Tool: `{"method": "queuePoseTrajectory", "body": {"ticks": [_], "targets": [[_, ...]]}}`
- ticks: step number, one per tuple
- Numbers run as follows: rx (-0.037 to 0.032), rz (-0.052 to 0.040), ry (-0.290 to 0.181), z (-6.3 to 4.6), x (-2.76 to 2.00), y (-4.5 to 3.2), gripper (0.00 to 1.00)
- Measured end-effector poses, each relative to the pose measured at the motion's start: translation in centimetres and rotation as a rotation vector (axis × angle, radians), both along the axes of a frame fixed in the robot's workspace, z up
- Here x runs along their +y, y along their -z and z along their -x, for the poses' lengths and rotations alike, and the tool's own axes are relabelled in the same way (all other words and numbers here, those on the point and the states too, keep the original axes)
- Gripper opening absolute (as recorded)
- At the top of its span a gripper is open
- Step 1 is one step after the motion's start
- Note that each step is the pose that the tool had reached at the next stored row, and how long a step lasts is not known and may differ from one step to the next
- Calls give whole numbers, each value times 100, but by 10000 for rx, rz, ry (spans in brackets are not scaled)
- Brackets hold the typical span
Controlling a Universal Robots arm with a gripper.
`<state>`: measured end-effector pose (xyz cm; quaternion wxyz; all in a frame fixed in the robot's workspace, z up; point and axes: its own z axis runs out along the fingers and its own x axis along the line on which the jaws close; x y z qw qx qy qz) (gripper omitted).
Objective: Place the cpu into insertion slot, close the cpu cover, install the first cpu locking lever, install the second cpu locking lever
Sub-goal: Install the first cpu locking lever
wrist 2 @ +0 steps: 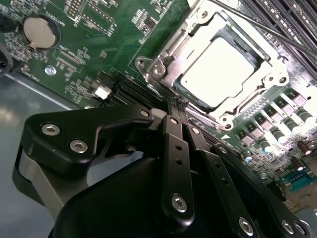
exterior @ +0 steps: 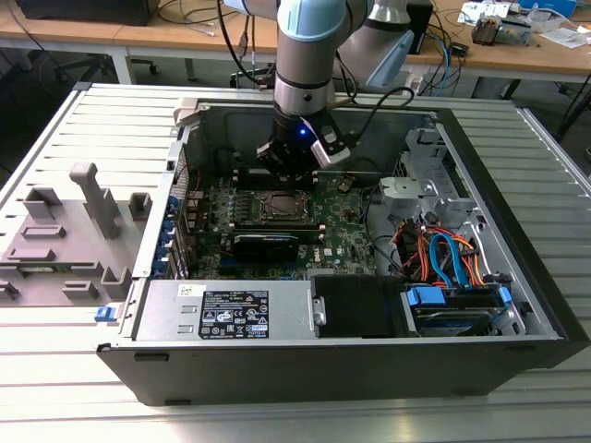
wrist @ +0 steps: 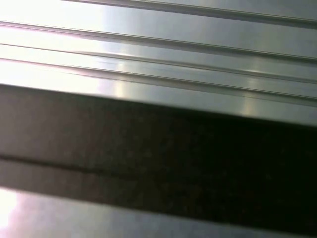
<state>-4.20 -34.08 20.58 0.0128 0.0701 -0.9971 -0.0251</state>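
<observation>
The cpu [wrist 2: 218, 69] lies flat in the insertion slot [exterior: 282, 206] on the green motherboard, its silvery top bright. The cpu cover [wrist 2: 171, 47], a silvery frame, lies down around the chip with the chip showing through its window. A thin metal lever rod [wrist 2: 257, 27] runs along the far side of the socket. My gripper [wrist 2: 178, 103] is shut with nothing between its black fingers [wrist 2: 174, 148]. Its tips sit right at the near edge of the socket frame. In the exterior view the gripper [exterior: 284, 180] hangs just above the socket inside the open computer case.
The case walls [exterior: 305, 109] ring the work area. A power supply [exterior: 231, 312] lies at the front, and a drive bay with orange and blue cables [exterior: 443, 258] at the exterior view's right. A grey fixture [exterior: 65, 231] stands outside the case. A coin battery [wrist 2: 38, 32] sits on the board.
</observation>
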Motion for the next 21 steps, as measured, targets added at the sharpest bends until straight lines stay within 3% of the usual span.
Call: {"method": "queuePoseTrajectory", "body": {"ticks": [9,21], "targets": [[0,-1,0,-35,-29,4,11],[1,-18,1,-122,-29,36,11]]}}
